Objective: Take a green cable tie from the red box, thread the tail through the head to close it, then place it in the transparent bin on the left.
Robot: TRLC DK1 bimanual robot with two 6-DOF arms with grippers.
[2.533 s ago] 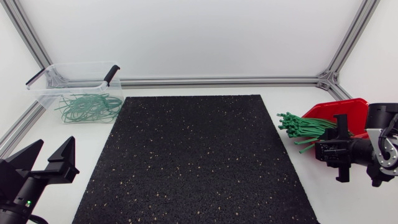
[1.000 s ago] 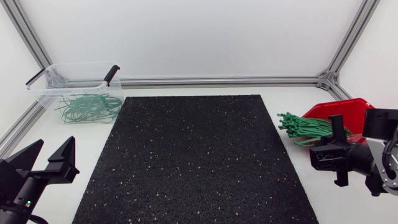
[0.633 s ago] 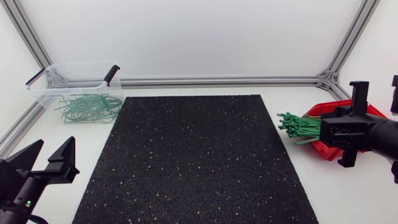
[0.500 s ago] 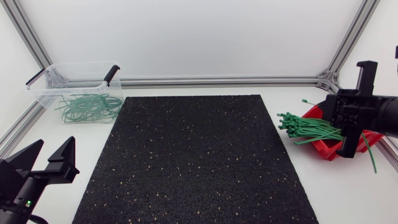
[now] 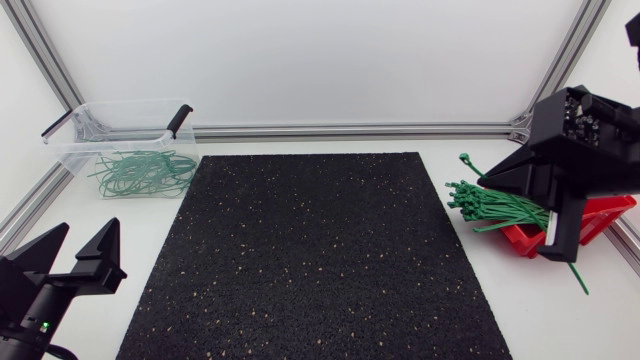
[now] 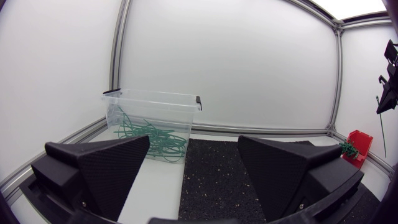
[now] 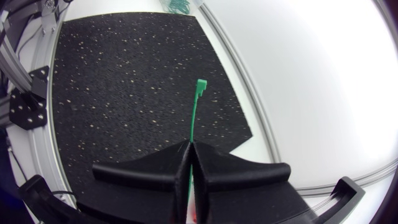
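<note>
The left tool (image 5: 88,232) rests at 8 o'clock, fingers wide apart; the transparent bin (image 5: 62,150) at 10 holds closed ties. Past the black mat (image 5: 310,250), the right tool (image 7: 191,149) at 3 pinches one green cable tie (image 7: 194,112) over the red box (image 5: 610,212). Picking looks done; threading is next and likely needs the left tool's grip. Nothing blocks the way

a mat (image 5: 310,255) lies in the middle of the counter (image 5: 470,320), with the bin (image 5: 75,150) at its far left corner, looped ties (image 5: 140,172) inside. right of the mat sits the box (image 5: 610,210), a bundle of ties (image 5: 495,205) spilling from it toward the mat. the right end effector (image 7: 191,149) hangs over the box, one cable tie (image 7: 196,106) pinched between its fingers; the left end effector (image 5: 88,240), fingers apart, sits near-left of the mat.
</note>
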